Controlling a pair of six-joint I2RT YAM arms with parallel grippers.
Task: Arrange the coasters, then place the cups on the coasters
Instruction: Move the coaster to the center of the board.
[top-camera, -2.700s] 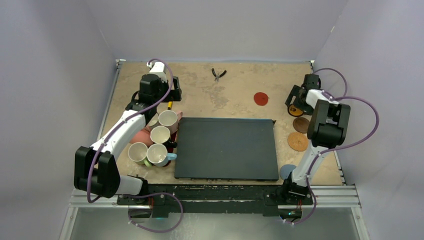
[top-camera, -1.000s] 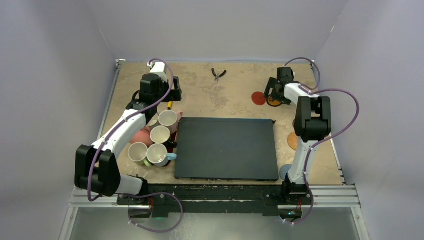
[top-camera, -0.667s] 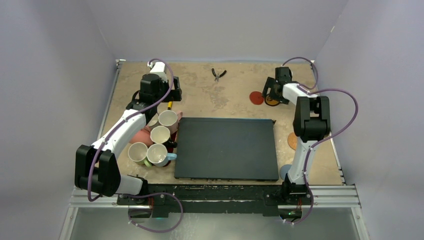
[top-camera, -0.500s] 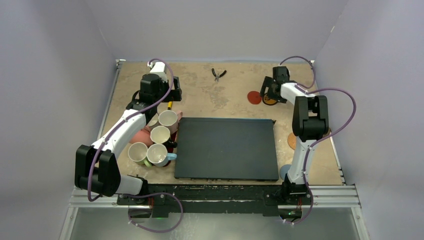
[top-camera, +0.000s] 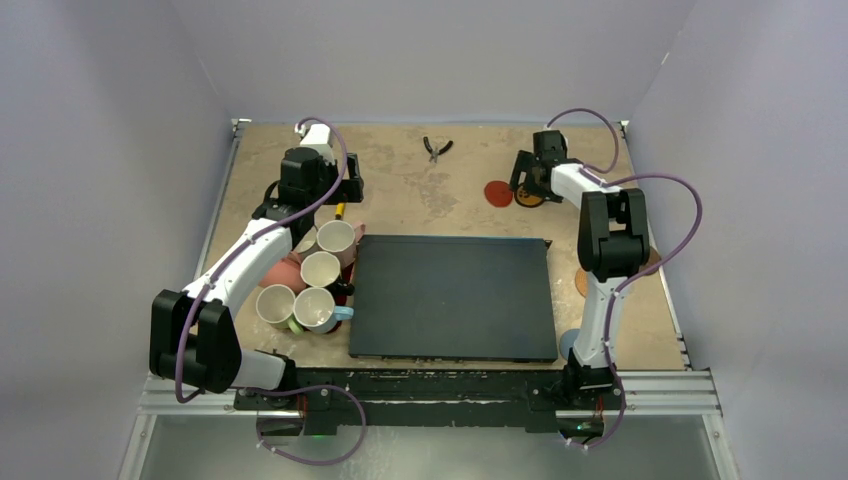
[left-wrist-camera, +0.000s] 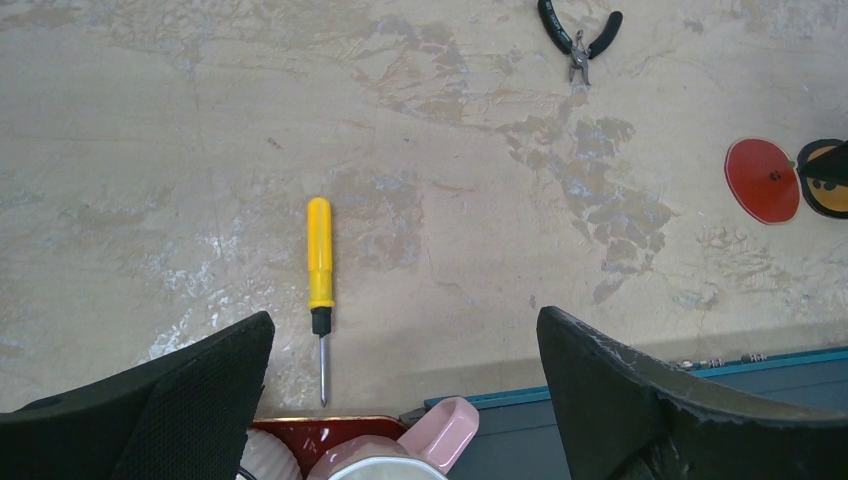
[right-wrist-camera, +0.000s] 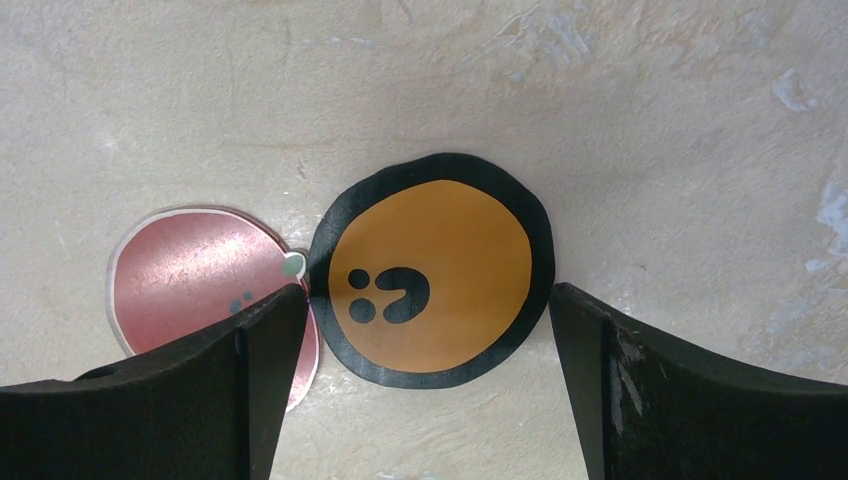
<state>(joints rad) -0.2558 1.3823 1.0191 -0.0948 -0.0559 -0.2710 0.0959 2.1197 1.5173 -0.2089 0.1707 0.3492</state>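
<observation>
Coasters (top-camera: 497, 193) unarranged, cups (top-camera: 322, 268) untouched
No coaster is laid on the mat (top-camera: 452, 297); cups are bunched left of it (left gripper (left-wrist-camera: 405, 340) released, right gripper (right-wrist-camera: 425, 300) holding the yellow coaster).

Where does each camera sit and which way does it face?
Top external: high behind the bases, looking down on the table; left arm, right arm show.
Left wrist: on its arm, down at the yellow screwdriver; open left gripper at bottom.
Right wrist: likewise, straight down on the yellow coaster; right gripper flanks it.
Shared: both wrist views show the red coaster.
</observation>
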